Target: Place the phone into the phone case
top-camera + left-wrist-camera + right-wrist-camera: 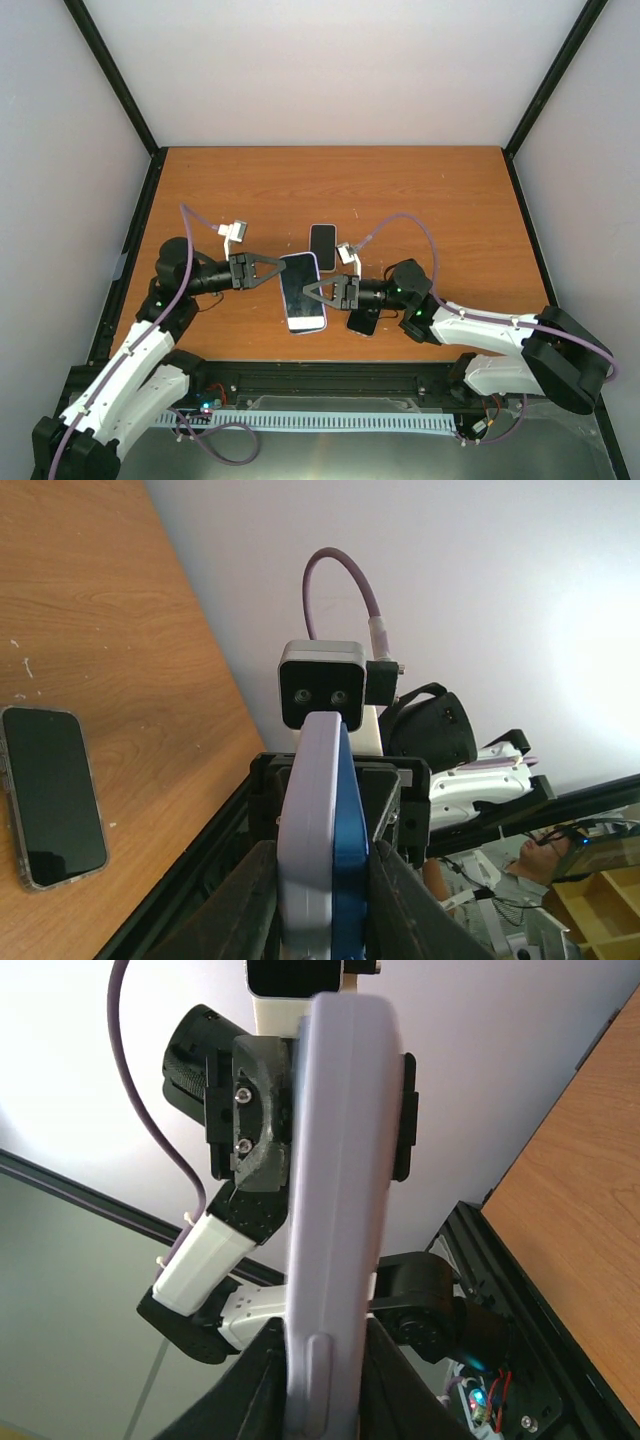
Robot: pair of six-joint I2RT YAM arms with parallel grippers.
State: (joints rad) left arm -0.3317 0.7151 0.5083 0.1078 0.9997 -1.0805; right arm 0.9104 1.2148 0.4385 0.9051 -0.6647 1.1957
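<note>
Your left gripper point(322, 920): clamped on the edge-on lavender case point(310, 820), with the blue phone point(352, 830) against it.
Your table point(120, 600): a dark phone point(55, 795) lies flat.

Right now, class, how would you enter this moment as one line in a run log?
left jaws: shut on lavender phone case | right jaws: shut on same case | blue phone: pressed against case | clear-cased phone: flat on wooden table

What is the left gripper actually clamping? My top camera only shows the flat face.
Observer: Left wrist view: the left gripper is shut on the lavender case edge-on, with a blue layer, probably the phone, against one side.
Operator: And the right?
Observer: The right gripper is shut on the case's other edge, where a raised side button shows.
Operator: Anything else nearby?
Observer: A spare phone lying on the table wears a clear case.
</note>
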